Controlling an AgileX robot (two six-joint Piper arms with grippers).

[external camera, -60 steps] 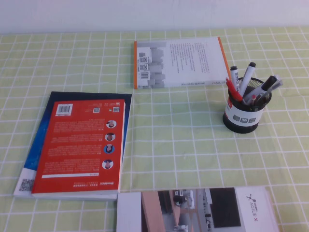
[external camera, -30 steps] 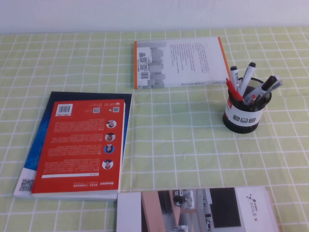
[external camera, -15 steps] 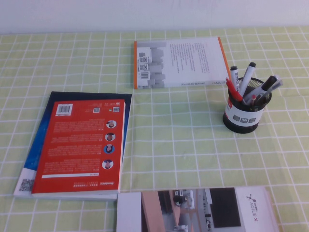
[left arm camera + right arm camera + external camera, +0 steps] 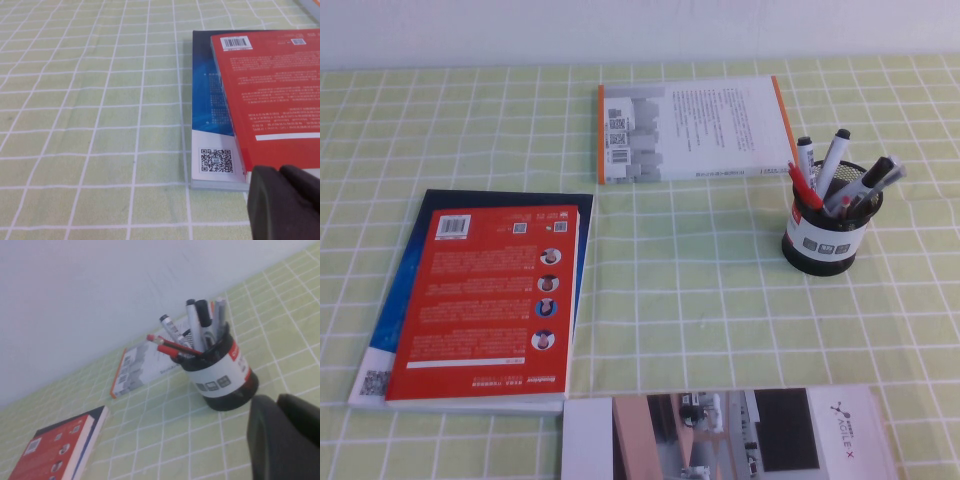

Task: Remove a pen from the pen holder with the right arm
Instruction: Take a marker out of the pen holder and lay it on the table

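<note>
Only "AGILE X" can be read, printed on the white end of the brochure (image 4: 730,436).

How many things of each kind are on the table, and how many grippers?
Books: 3, red book on blue book, white book farther back.
Brochure: 1, at near edge.
Pen holder: 1, pens too crowded to count.
Grippers: 2, left gripper beside red book, right gripper near pen holder.
Total: 7.

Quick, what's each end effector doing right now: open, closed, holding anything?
Left end effector: closed, empty, near the red book's corner.
Right end effector: closed, empty, short of the pen holder.
</note>
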